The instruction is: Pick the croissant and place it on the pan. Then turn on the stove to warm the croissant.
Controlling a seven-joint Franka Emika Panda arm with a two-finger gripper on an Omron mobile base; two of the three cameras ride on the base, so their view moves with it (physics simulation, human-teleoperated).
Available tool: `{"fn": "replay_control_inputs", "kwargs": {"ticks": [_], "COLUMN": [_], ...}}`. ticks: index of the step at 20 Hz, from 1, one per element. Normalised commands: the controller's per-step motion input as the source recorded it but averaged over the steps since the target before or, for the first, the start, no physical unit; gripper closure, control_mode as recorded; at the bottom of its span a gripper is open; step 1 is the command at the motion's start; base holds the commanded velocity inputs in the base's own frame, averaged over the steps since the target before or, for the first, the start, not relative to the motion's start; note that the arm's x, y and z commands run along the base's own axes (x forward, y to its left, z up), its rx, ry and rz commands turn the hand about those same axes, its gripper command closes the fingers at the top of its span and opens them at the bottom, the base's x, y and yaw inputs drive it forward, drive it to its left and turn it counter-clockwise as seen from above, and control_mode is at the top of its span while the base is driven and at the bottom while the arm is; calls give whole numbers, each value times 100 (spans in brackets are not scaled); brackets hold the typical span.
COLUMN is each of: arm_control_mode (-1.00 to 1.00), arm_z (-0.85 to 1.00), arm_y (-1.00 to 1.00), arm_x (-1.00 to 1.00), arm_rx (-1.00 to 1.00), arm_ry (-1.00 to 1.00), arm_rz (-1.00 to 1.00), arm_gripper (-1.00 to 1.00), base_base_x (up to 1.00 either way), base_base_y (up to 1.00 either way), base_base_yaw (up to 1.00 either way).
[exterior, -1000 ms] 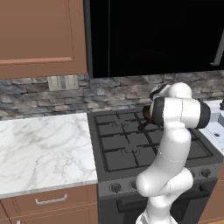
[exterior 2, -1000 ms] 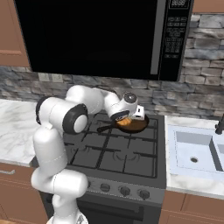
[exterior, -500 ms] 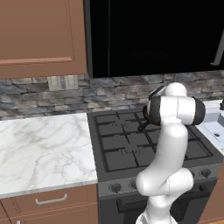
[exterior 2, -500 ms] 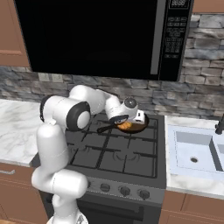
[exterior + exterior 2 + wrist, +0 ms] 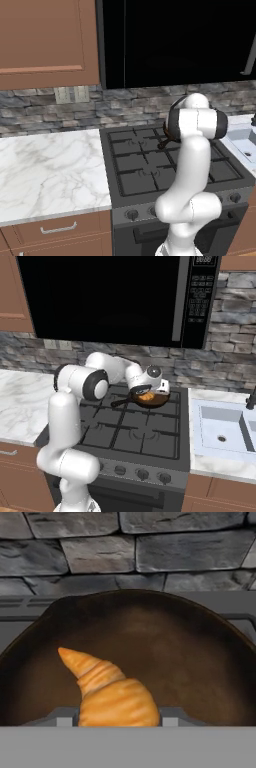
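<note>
One arm stretched over stove (image 5: pixel 135 431), jaws gripping croissant (image 5: pixel 107 691) in pan (image 5: pixel 185 657)

Golden-orange curved croissant (image 5: pixel 112 694) lies in the round dark-brown pan (image 5: pixel 200 662), which sits on the dark gas stove (image 5: pixel 145 431) at its back right corner, handle pointing left.
</note>
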Motion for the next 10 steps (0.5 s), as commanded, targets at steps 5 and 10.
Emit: {"fn": "replay_control_inputs", "kwargs": {"ticks": [5, 10], "arm_control_mode": [-100, -100], "arm_z": [-9, -36], "arm_y": [-10, 0], "arm_x": [19, 14], "arm_rx": [0, 0], "arm_ry": [0, -1], "arm_rz": [0, 0], "arm_gripper": [100, 100], "base_base_x": [0, 0], "base_base_y": [0, 0], "base_base_yaw": [0, 0]}}
